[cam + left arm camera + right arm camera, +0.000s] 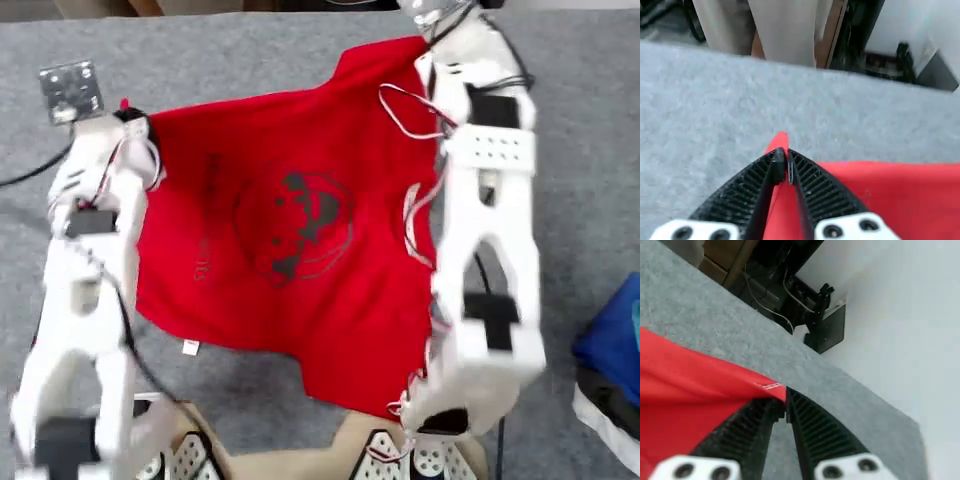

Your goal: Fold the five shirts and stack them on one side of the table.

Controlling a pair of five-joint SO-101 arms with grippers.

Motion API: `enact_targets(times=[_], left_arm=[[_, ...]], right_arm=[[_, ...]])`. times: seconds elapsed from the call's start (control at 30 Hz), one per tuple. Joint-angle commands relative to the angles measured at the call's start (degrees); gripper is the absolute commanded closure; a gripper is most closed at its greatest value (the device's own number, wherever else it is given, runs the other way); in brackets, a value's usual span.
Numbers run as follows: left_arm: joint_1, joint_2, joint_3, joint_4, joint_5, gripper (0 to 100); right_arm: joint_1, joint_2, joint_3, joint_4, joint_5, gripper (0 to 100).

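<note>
A red shirt [290,250] with a dark round print lies spread across the grey table, its far edge lifted at both corners. My left gripper [782,165] is shut on the shirt's far left corner [777,142], seen from above at the left gripper [128,115]. My right gripper [786,407] is shut on the far right corner of the red shirt [695,395], near the table's back edge, with the right gripper [425,55] under the arm in the high view.
The grey table cover [560,200] surrounds the shirt. Folded blue, dark and white cloth [612,370] lies at the right edge. A tan board [290,462] holds the arm bases at the front. Furniture and cables stand beyond the table's far edge [790,65].
</note>
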Motion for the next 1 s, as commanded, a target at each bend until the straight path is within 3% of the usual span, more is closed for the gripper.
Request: enact_targets(times=[0.0,0.27,0.5,0.67,0.83,0.97], left_arm=[[-0.7,19.6,-18.0,-0.7,0.4,98],[-0.8,46.1,-59.4,20.6,0.4,98],[-1.0,62.0,-87.1,31.6,0.6,98],[-0.8,70.5,-102.2,34.7,0.7,98],[-1.2,75.6,-110.8,35.6,5.4,98],[-1.1,76.3,-116.0,44.4,5.4,98]], right_arm=[[-1.0,10.4,-13.4,-5.0,-3.1,99.3],[-0.9,29.1,-43.6,-2.8,-6.9,99.3],[-1.2,40.0,-63.9,-0.8,-7.1,99.3],[-1.9,45.2,-72.4,-0.6,-6.9,99.3],[-1.9,46.3,-74.9,3.1,-7.1,99.3],[-2.0,44.4,-78.1,10.8,-7.2,99.3]])
